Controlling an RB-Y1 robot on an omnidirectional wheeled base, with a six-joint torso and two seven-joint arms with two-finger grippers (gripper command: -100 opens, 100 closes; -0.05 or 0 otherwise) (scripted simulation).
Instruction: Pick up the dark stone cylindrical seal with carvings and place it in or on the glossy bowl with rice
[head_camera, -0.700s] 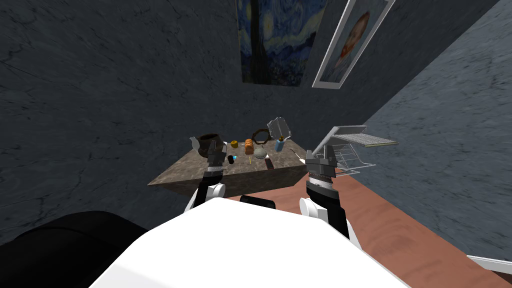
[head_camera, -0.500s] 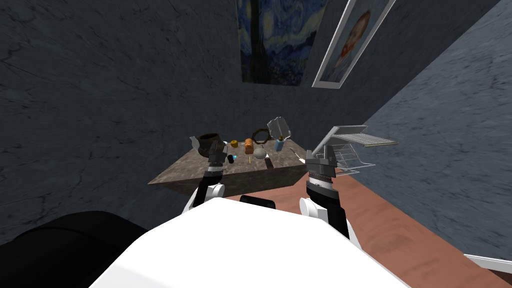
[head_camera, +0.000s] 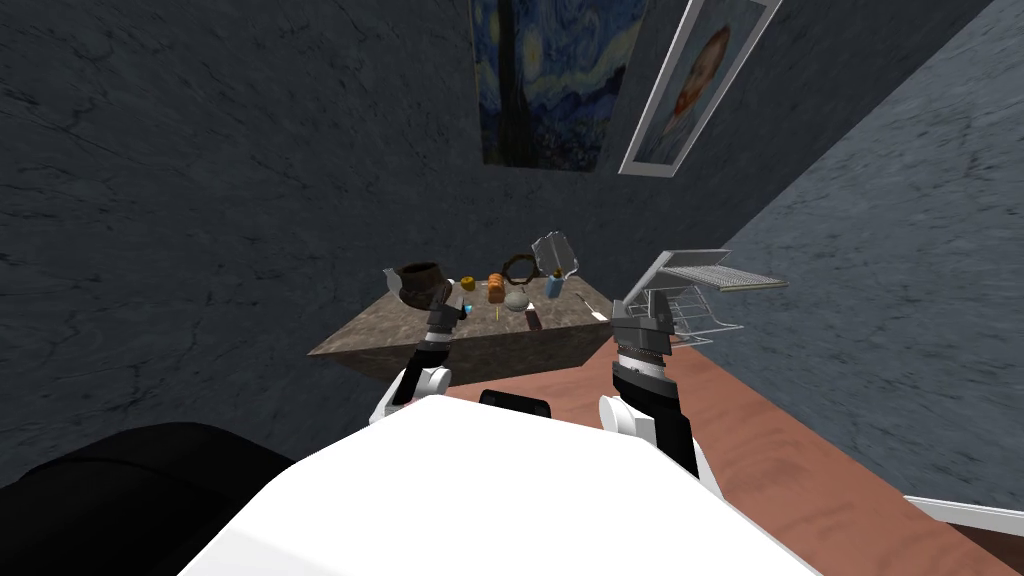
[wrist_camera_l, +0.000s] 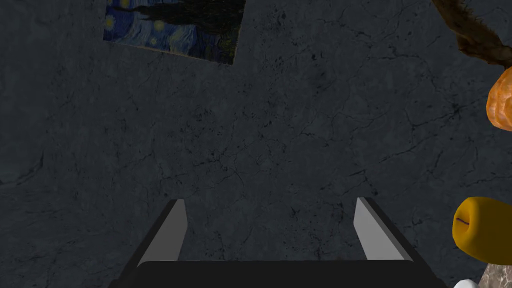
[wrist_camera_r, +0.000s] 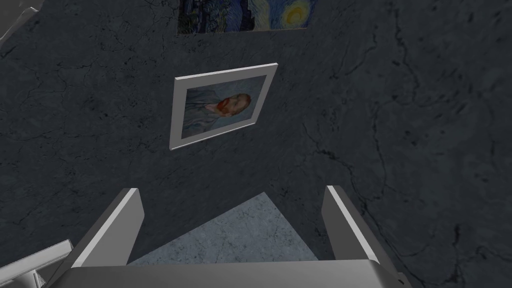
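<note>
A: Left gripper: fingers spread, nothing between. Right gripper: spread too, idle. Seal?

B: Small dark seal just beside left fingers; rice bowl beyond it. Judged dense, rigid, carvings giving grip. Best pinched mid-barrel.

Left arm stretched forward and far, left claw at its tip, tilted upward; fingers spread wide apart, nothing between. Right arm bent nearer, off to the right, right claw angled upward; fingers equally wide apart, gripping nothing.
</note>
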